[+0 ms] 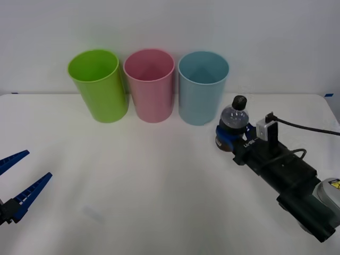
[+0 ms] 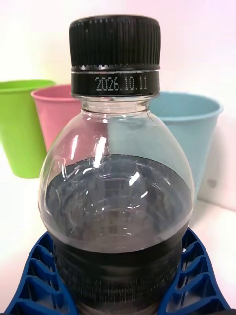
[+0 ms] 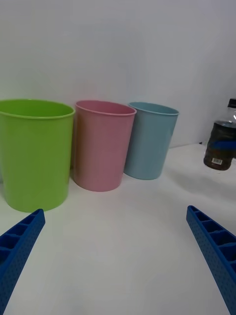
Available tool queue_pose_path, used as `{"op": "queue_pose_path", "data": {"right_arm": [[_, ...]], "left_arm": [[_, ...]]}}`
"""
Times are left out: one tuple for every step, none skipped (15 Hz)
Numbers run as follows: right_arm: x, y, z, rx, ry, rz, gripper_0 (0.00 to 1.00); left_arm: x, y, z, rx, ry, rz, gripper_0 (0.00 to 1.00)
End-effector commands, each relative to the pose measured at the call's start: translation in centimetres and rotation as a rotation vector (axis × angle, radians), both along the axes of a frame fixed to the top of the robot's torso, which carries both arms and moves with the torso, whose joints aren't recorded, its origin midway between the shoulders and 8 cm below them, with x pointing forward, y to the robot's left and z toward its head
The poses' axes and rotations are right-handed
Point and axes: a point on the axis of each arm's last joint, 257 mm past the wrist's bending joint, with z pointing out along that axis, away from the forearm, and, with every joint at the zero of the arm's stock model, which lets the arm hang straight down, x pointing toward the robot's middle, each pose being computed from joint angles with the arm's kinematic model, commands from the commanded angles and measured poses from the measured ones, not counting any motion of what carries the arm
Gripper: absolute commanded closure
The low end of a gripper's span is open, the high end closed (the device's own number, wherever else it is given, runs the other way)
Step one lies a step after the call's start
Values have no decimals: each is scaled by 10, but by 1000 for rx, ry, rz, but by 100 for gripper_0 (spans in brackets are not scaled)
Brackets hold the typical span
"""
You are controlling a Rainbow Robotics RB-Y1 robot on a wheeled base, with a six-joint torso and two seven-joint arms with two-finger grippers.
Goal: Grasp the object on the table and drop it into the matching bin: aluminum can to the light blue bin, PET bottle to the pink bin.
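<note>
Two blue ribbed fingers (image 2: 37, 280) of the right gripper (image 1: 229, 139) press against the dark lower body of the PET bottle (image 1: 234, 119), one on each side, gripping it upright with its black cap on top. In the front view the bottle sits at about 3 o'clock from the middle of the tabletop (image 1: 149, 180), just beside the light blue bin (image 1: 202, 87), at roughly 5 o'clock from that bin's rim; whether its base touches the tabletop or is raised cannot be told. The right arm runs back from the bottle toward 4 o'clock. Behind the bottle, along the far edge of the tabletop near 12 o'clock, three bins stand in a row close together: a lime green bin (image 1: 98, 85) at the robot's left, the pink bin (image 1: 150, 85) in the middle, and the light blue bin at the right. All three are upright with open mouths. The left gripper (image 1: 16, 183) is at about 8 o'clock in the front view, well apart from the bins and the bottle, its fingers (image 3: 19, 241) spread wide with nothing between them.
</note>
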Motion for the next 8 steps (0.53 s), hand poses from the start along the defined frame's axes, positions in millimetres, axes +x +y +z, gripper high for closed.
{"op": "queue_pose_path", "data": {"right_arm": [[-7,1,28,34,-23,39,100],[-10,3,42,52,-30,57,100],[-13,5,55,66,-42,69,100],[-15,8,66,84,-49,86,100],[-17,12,75,103,-50,102,100],[-18,19,88,131,-52,127,100],[-18,24,98,152,-56,148,100],[-17,30,106,164,-61,166,100]], "left_arm": [[0,0,0,0,0,0,0],[0,0,0,0,0,0,0],[0,0,0,0,0,0,0],[0,0,0,0,0,0,0],[0,0,0,0,0,0,0],[0,0,0,0,0,0,0],[0,0,0,0,0,0,0],[0,0,0,0,0,0,0]]}}
